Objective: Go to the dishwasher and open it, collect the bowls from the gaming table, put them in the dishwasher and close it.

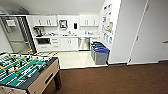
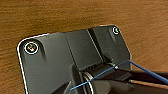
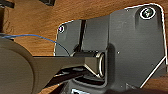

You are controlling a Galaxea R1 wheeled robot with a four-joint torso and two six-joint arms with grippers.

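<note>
— How many table-football tables [image 1: 25, 71] do you count?

— One, green field, near the camera on the left.

— And dishwashers?

— One dishwasher [image 1: 84, 43], steel-fronted, under the counter at the back.

— Bins?

— One grey bin with a blue lid [image 1: 101, 55] is plain; more stand in the row behind it (their number I cannot make out).

— Wall cupboards?

— Two groups of white upper cabinets [image 1: 45, 21], one on each side of the wall fittings.
</note>
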